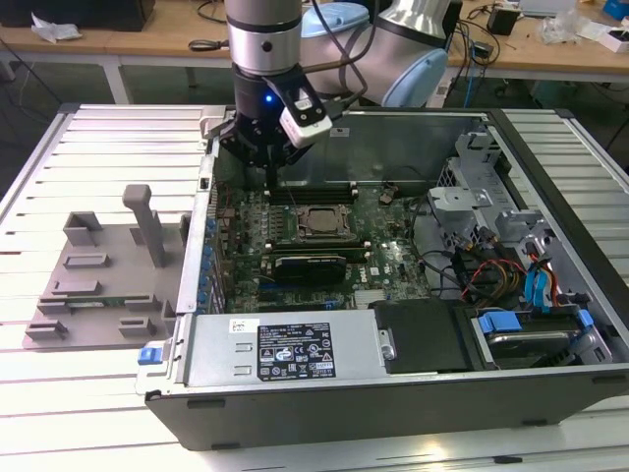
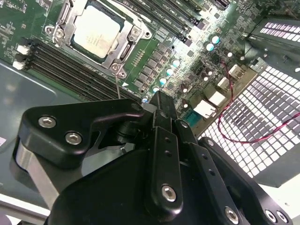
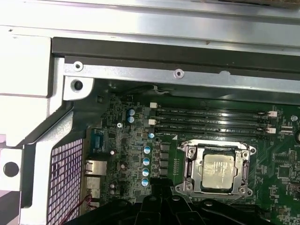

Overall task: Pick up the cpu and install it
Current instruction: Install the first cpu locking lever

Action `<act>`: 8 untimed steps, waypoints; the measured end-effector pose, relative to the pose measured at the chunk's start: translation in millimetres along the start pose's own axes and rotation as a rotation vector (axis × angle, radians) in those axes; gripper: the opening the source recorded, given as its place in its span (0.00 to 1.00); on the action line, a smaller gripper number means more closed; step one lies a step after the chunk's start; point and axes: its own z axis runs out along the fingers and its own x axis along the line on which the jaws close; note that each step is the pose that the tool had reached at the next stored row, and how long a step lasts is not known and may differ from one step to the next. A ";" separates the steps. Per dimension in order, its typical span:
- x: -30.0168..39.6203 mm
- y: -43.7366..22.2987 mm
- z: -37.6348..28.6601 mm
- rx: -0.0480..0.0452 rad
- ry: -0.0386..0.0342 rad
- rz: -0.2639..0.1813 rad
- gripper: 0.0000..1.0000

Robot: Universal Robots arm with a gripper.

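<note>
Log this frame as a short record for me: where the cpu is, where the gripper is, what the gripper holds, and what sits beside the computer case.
cpu: silvery square chip lying in the motherboard socket, seen in both wrist views
socket frame: metal frame around the chip
gripper: above the motherboard, beside the socket, inside the open computer case
gripper load: nothing visible in it
tray: grey plastic tray on the slatted table, at the exterior view's left of the case
task state: cpu appears already placed in the socket
</note>
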 end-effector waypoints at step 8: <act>0.6 9.0 6.6 0.0001 0.0001 0.000 0.11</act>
